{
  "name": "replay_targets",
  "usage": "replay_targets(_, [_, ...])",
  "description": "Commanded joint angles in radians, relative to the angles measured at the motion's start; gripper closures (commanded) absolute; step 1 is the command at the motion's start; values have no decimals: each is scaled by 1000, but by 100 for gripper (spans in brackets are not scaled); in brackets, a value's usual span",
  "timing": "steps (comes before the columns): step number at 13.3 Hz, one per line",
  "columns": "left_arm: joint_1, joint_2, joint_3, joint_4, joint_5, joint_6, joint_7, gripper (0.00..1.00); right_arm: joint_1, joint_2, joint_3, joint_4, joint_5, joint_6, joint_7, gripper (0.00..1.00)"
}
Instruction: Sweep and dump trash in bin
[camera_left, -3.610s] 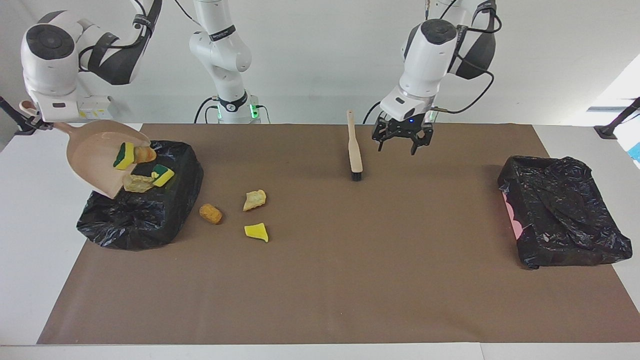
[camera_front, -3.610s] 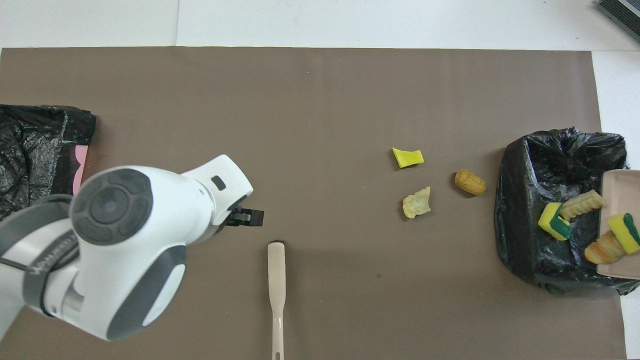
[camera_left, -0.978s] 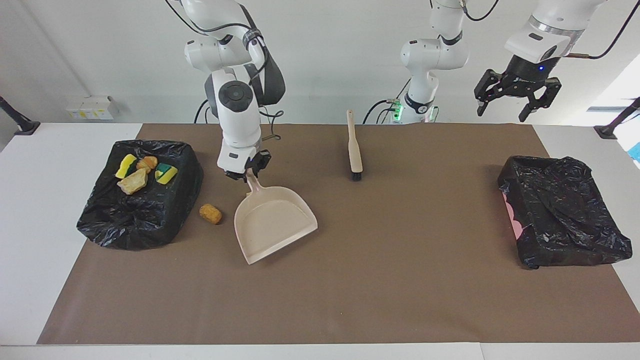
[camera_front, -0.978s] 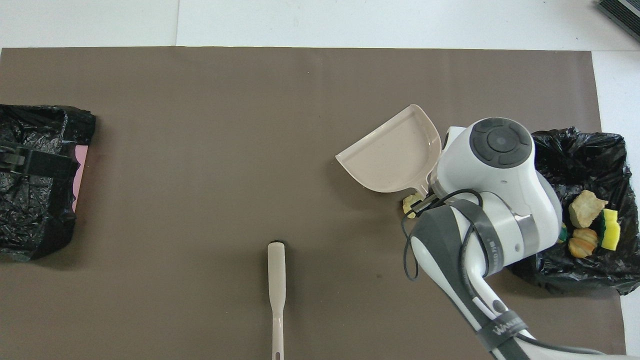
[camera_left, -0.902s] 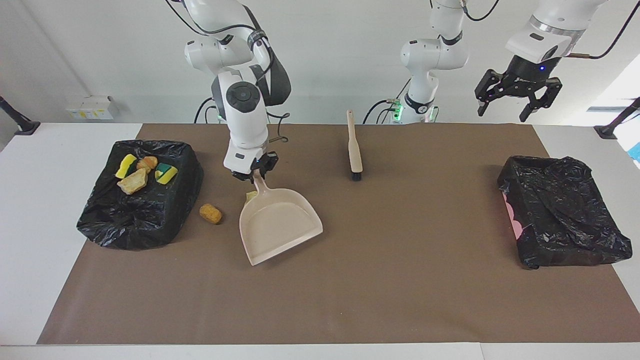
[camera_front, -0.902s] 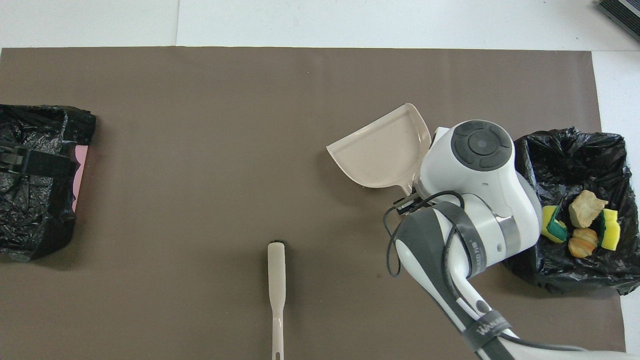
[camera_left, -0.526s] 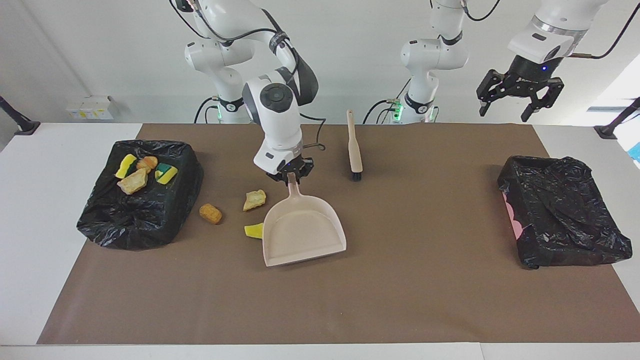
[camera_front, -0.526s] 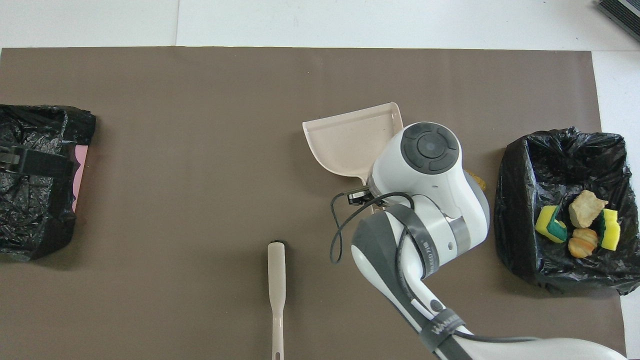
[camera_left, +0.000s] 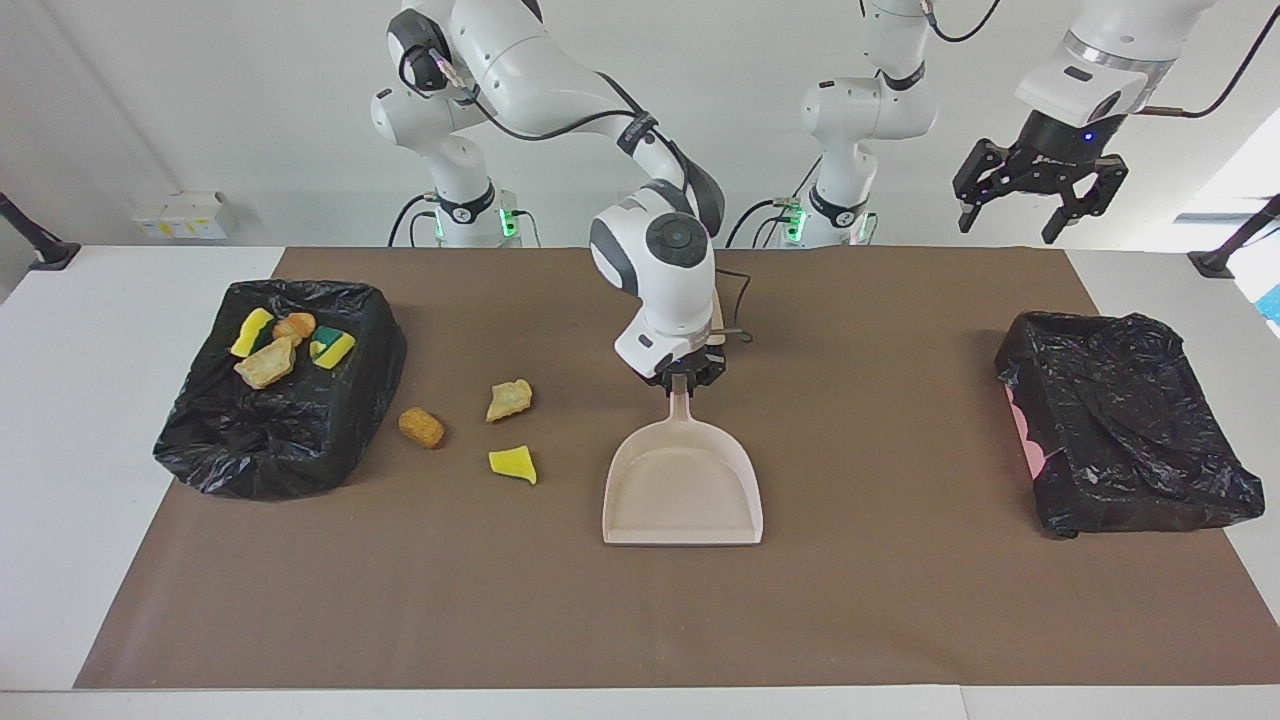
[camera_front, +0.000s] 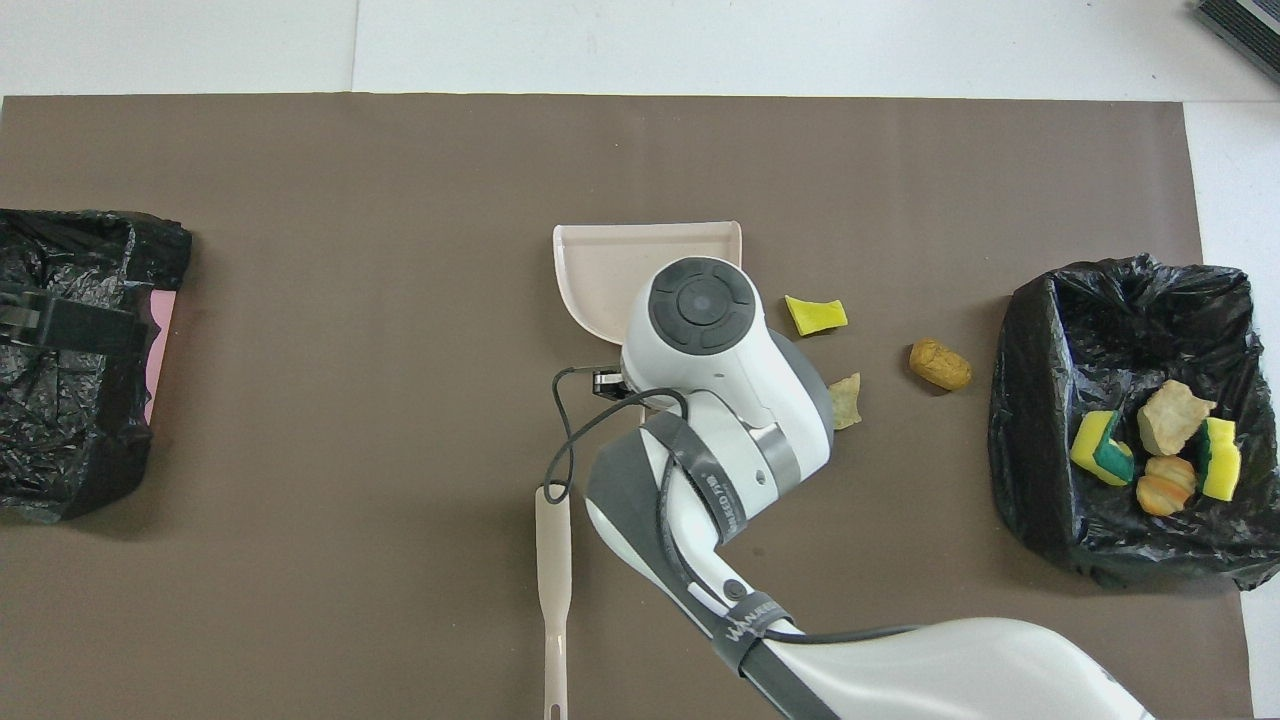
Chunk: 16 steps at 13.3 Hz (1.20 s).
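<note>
Three pieces of trash lie loose on the brown mat (camera_left: 640, 620), left of centre in the facing view: a tan lump (camera_left: 510, 399), an orange-brown lump (camera_left: 422, 427) and a yellow sponge bit (camera_left: 514, 465). Four more pieces (camera_left: 285, 343) sit in the black-lined bin (camera_left: 270, 440) at the left of that view. The dustpan (camera_left: 682, 490) is moving at mid-frame, mouth toward the bottom edge, handle pointing up the frame. The right gripper (camera_left: 683, 376) is clamped on the tip of that handle, fingers closed narrow around it; the arm reaches in from the upper left of the facing view. In the overhead view the same arm covers most of the handle and the pan's lower right part, leaving most of the pan showing above it. The brush (camera_front: 551, 600) lies at the bottom centre of the overhead view, largely hidden by the arm in the facing view. The left gripper (camera_left: 1035, 195) waits raised at the upper right of the facing view, fingers spread wide, holding nothing, over the mat's upper edge above the second black-lined bin (camera_left: 1125, 430).
</note>
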Motion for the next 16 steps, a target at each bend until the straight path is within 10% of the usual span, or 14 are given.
replay_targets(1, [19,-12,-14,-1,18,-17,3,0,-7,37,-1,66,3,-2,12,100])
replay_targets(3, [19,-12,-14,-1,18,-17,3,0,-10,36,-1,59,23,63,12,100])
replay_targets(4, [19,-12,-14,-3,18,-17,3,0,-11,36,-1,55,10,80,9,30])
replay_targets(5, [19,-12,-14,-1,18,-17,3,0,-8,33,-1,49,-1,76,-1,0])
replay_targets(16, [4,-28,-24,-36,8,-2,-7,0,120,-217,3,-190,8,-102,12,0])
